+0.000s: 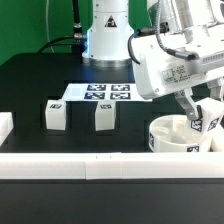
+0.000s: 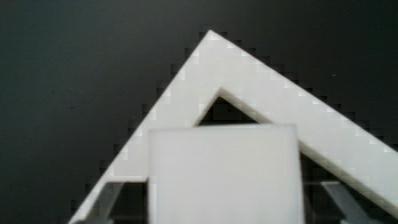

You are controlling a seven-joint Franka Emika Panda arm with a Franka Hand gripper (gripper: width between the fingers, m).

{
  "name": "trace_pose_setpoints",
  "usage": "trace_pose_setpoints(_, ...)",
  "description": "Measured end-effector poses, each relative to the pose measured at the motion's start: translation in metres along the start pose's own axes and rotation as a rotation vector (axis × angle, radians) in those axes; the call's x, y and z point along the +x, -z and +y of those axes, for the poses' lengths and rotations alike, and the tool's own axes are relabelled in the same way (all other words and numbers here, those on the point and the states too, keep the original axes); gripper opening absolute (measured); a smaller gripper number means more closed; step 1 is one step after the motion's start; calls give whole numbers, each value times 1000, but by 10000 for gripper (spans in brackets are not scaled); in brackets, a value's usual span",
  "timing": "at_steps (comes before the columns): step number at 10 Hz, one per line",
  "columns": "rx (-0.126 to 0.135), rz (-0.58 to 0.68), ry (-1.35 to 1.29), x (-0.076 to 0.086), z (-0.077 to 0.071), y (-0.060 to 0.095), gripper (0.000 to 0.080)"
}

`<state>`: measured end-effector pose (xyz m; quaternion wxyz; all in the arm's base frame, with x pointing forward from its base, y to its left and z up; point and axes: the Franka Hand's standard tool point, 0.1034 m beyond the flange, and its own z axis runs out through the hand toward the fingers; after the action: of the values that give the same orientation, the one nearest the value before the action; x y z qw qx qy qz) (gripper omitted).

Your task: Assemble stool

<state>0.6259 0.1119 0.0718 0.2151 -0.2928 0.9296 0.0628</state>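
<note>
Stool seat [image 1: 172, 133]: in the exterior view it lies low on the exterior view's right of the black desk [image 1: 30, 90], close against the front border rail [image 1: 90, 166]. The gripper [image 1: 204, 118] hangs over the seat's far side, pressed together on the held leg [image 1: 208, 112]. The leg is clearly tilted, with its lower end at or just inside the ring. Whether it touches the seat cannot be told. One spare leg [image 1: 55, 115] and a second spare leg [image 1: 104, 117] stand upright and apart, just in front of the marker board [image 1: 100, 93], well away from the seat.

In the wrist view the held leg [image 2: 217, 170] fills the lower middle as a plain white block, with the jaws clamped on its two sides. Beyond it, two white bars [image 2: 214, 62] meet in a point, probably rails joining at a corner. The seat and its holes are hidden behind the block.

The main risk, as I judge it, is misalignment. Because the leg blocks the wrist camera's sight of the hole, the leg could come down on the rim instead. Pushing then could tip the leg in the grip, or shove the seat along the rail, since nothing visible holds it on its open side. Letting go before the leg is seated could let it topple.
</note>
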Motion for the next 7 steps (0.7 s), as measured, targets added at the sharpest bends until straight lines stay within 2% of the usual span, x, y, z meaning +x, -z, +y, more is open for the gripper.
trace_pose_setpoints(1, 8, -5, 44, -1, -1, 7, 516)
trace_pose_setpoints(2, 22, -11, 74, 2, -3, 18, 607)
trace_pose_setpoints(3, 29, -16, 108, 8, -7, 31, 607)
trace_pose_setpoints(5, 61, -33, 147, 19, -30, 62, 647)
trace_pose_setpoints(6, 65, -30, 135, 25, -35, 66, 647)
trace_pose_setpoints(7, 60, -28, 140, 24, -32, 63, 649)
